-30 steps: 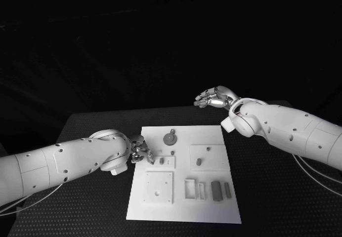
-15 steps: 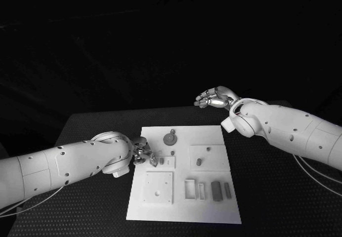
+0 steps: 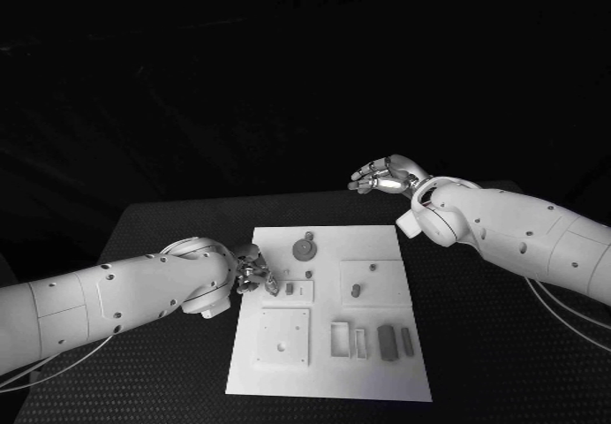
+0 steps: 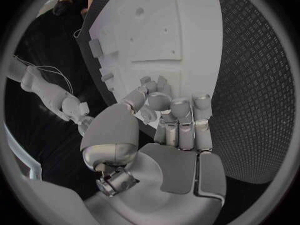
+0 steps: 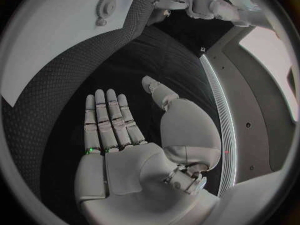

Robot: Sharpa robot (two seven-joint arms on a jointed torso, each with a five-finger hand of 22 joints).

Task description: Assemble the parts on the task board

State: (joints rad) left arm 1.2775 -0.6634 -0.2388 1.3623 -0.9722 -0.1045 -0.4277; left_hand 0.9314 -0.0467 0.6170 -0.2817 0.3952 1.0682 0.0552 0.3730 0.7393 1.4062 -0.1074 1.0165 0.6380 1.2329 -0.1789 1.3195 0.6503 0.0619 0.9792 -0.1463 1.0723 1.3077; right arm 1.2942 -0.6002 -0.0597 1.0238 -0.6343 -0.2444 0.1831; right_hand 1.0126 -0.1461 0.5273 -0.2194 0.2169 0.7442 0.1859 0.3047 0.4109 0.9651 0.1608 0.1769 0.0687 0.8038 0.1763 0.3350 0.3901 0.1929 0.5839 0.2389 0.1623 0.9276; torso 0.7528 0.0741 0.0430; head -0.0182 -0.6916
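Note:
The white task board (image 3: 382, 243) lies mid-table with grey parts on it: a round toothed part (image 3: 303, 247), a short peg (image 3: 357, 288) in a raised square block, and bars (image 3: 386, 341) near the front. My left hand (image 3: 252, 272) sits at the board's left edge with its fingers curled in. It pinches a small grey part (image 3: 270, 284) just over the board. From the left wrist, the curled fingers (image 4: 178, 110) and thumb close together above the board (image 4: 175, 30). My right hand (image 3: 382, 177) hovers beyond the table's far edge, palm (image 5: 119, 130) flat, fingers spread, holding nothing.
A square plate with holes (image 3: 282, 336) and an upright frame (image 3: 342, 338) stand on the board's near half. Black textured table (image 3: 496, 353) surrounds the board on both sides. The right wrist view shows the board (image 5: 56, 50) and the toothed part (image 5: 103, 7).
My left hand has stayed at the board's edge with its fingers still curled. The right arm has stayed put.

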